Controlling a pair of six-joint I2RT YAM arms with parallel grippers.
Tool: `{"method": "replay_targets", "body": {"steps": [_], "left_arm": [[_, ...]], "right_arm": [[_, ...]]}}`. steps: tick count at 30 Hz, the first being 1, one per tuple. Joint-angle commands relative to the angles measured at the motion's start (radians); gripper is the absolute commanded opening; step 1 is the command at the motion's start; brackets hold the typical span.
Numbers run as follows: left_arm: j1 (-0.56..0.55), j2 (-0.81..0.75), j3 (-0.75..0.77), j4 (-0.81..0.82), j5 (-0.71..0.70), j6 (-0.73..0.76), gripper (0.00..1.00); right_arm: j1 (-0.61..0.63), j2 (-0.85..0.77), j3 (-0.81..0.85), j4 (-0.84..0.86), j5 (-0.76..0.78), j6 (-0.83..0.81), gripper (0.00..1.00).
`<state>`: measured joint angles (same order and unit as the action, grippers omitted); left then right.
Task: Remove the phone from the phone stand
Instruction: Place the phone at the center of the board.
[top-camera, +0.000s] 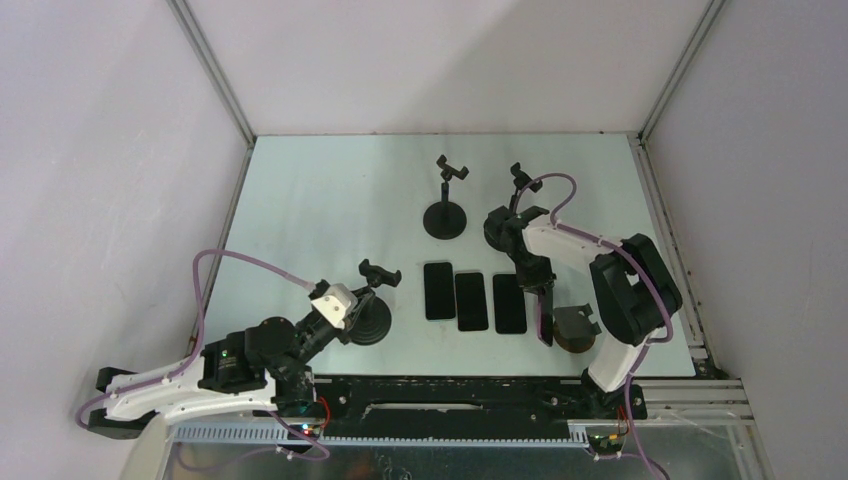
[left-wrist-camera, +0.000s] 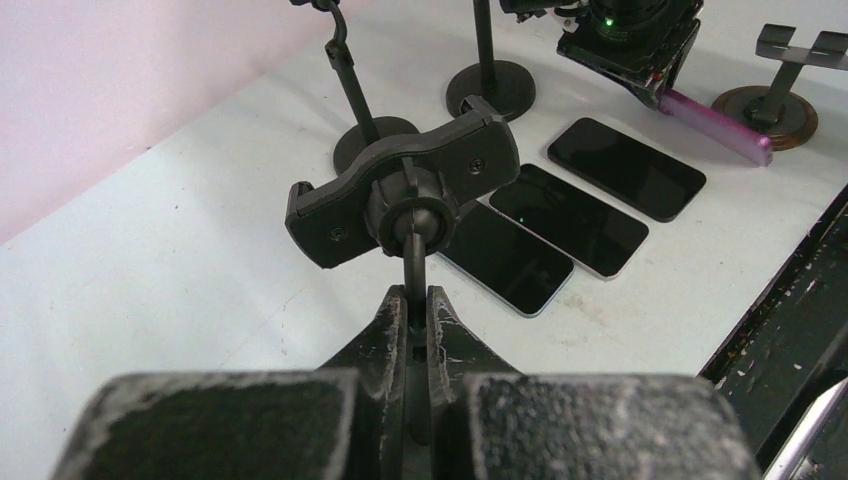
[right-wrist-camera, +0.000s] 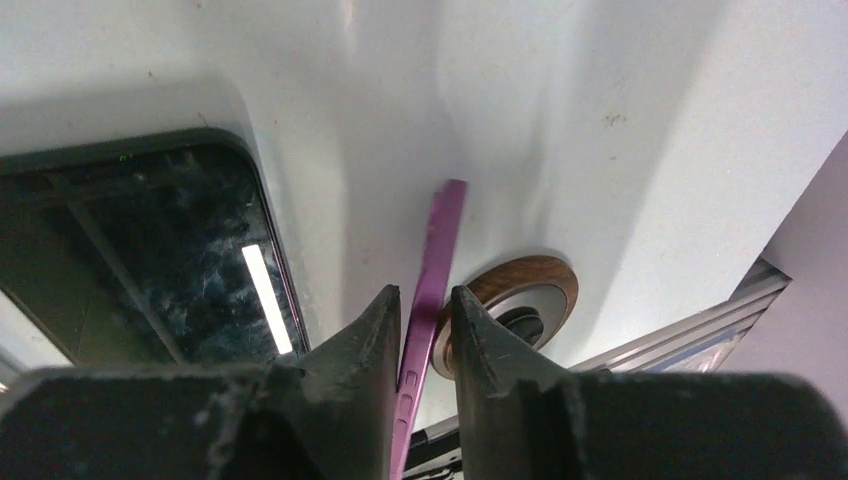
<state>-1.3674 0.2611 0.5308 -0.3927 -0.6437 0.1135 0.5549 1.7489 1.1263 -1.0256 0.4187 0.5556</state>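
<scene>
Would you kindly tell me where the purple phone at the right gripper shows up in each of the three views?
Top external: the purple phone is edge-on, lower centre-right, just right of the row of flat phones.
Left wrist: purple phone at upper right, jutting from the right gripper.
Right wrist: centre, between the loosened fingers.
Shared landmark: the wooden-based stand beside it.

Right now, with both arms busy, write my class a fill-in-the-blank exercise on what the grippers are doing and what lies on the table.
1. The right gripper is opening around a phone whose side is coloured ____.
2. The number of dark phones lying flat in a row on the table is ____.
3. The left gripper is shut on the stem of a black phone stand whose cradle is ____.
4. The stand nearest the right gripper has a round base that looks like ____.

Missing words: purple; three; empty; wood.
</scene>
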Motion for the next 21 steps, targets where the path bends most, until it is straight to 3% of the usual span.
{"method": "replay_targets", "body": {"steps": [1, 9, 14, 21], "left_arm": [[0.006, -0.009, 0.017, 0.065, -0.004, 0.009, 0.0], [0.006, -0.009, 0.017, 0.065, -0.002, 0.008, 0.0], [0.005, -0.006, 0.017, 0.061, 0.004, 0.007, 0.0], [0.005, -0.005, 0.017, 0.059, 0.008, 0.004, 0.0]], "right_arm": [[-0.009, 0.03, -0.004, 0.015, 0.079, 0.032, 0.3], [-0.002, 0.037, -0.004, 0.041, 0.061, 0.022, 0.38], [0.012, 0.001, -0.004, 0.072, 0.01, 0.007, 0.51], [0.03, -0.057, -0.005, 0.078, -0.013, 0.009, 0.53]]}}
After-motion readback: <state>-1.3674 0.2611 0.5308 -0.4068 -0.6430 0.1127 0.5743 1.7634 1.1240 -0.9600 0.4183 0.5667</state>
